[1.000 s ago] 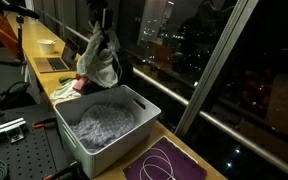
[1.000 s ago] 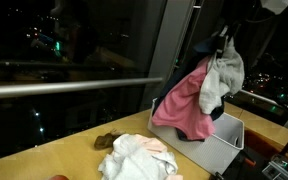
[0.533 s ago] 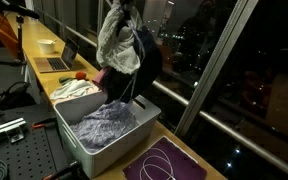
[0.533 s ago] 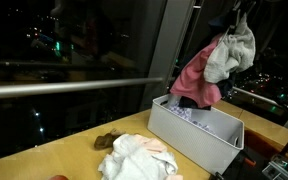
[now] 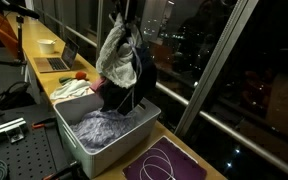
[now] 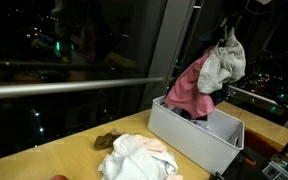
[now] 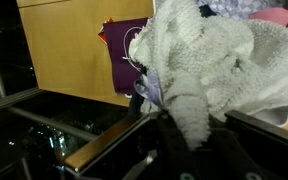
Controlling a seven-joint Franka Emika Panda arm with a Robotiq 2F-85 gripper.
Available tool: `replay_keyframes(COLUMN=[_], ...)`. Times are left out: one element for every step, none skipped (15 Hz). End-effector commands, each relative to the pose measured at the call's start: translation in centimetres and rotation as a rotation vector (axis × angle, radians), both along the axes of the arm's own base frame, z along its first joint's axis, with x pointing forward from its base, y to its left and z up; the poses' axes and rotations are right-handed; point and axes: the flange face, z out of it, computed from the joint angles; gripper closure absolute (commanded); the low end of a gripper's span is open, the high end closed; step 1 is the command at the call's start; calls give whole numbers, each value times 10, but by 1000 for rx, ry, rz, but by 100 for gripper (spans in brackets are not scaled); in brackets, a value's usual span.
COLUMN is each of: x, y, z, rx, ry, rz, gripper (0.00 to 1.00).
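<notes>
Claw (image 5: 123,14), clamped on the clothes bundle (image 5: 119,60), has risen higher over the bin (image 5: 109,150).

One bin (image 5: 84,150), one purple mat (image 5: 189,170), one laptop (image 5: 59,63), one pink garment (image 6: 187,90), one pale towel (image 6: 224,65), one white clothes pile (image 6: 139,158).

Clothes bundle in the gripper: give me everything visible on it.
The clothes bundle hangs limp from the gripper, pinched at its top. It is several soft fabric pieces: a grey-white cloth, a pink garment and a dark garment. It dangles over the grey bin, lower end dipping past the rim; contact with the laundry inside cannot be told. The wrist view shows a fuzzy, towel-like texture.
</notes>
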Motion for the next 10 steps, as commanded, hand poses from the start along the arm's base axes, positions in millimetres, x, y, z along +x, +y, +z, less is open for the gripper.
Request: replay_keyframes(x=[8, 10, 11, 11, 11, 10, 10, 9, 8, 7], y=[3, 4, 6, 6, 7, 7, 7, 7, 8, 9], z=[-26, -37, -45, -53, -59, -64, -66, -68, -68, -68], rx=[8, 8, 10, 8, 6, 7, 8, 7, 7, 6], ry=[21, 35, 46, 58, 67, 72, 76, 80, 82, 83], rz=[16, 19, 18, 20, 18, 20, 22, 22, 23, 25], gripper=[96, 90, 59, 56, 51, 43, 36, 30, 22, 15])
